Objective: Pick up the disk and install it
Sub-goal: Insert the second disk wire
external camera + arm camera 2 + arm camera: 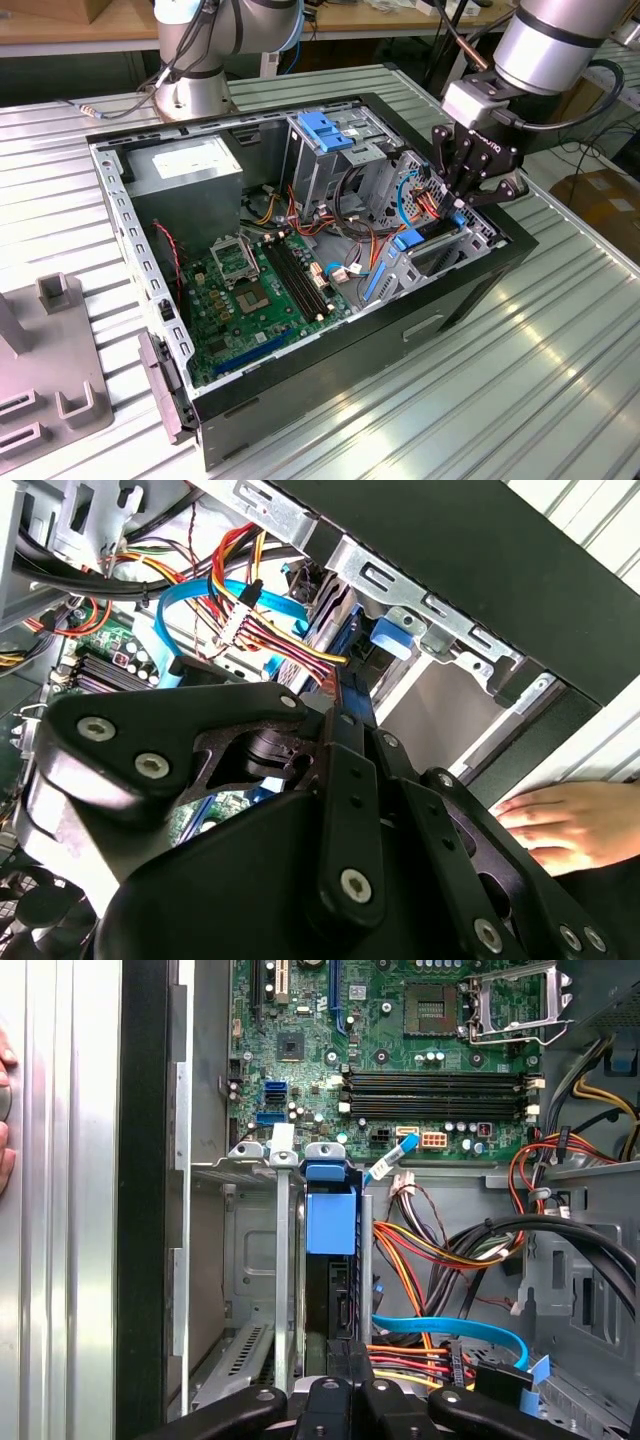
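Inside the open black desktop computer case, at its corner nearest the exterior view's right, the black multi-link robot gripper reaches down into the silver metal drive bay. The disk, a flat drive framed by a bright blue plastic carrier, stands on edge in that bay, between the bay's metal rails, with its blue end toward the green motherboard. In the first wrist view the gripper's fingers are drawn together close to the disk's near edge. A flat light-blue data cable and a bundle of red, yellow and orange wires lie just beside the disk, farther inside the case. A person's hand rests on the ribbed metal table just outside the case wall.
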Motion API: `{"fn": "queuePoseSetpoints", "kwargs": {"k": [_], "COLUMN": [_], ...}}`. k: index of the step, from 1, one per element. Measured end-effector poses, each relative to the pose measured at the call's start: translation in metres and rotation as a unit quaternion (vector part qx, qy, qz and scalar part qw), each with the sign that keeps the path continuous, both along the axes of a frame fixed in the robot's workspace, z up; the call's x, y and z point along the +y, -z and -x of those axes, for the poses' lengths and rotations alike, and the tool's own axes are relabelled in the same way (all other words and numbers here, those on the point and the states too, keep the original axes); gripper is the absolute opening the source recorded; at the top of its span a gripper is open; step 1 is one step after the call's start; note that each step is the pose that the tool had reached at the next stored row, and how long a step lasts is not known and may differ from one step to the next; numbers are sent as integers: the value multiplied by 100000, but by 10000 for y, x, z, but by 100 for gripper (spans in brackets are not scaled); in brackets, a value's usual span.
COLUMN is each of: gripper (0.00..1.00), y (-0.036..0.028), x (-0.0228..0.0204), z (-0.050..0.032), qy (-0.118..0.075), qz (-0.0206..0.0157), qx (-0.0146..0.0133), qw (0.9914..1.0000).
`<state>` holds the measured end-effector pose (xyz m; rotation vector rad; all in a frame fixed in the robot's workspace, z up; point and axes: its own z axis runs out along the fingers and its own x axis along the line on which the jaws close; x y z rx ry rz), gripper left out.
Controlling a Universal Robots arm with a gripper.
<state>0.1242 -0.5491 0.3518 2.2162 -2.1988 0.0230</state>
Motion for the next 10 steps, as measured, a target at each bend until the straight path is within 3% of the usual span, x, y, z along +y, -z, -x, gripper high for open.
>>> {"fn": "queuePoseSetpoints", "kwargs": {"k": [4, 10], "gripper": [10, 10], "y": [-39, -183], "x": [0, 0], "z": [0, 0], "qy": [0, 0], "qz": [8, 1], "qx": [1, -1], "qw": [100000, 100000]}}
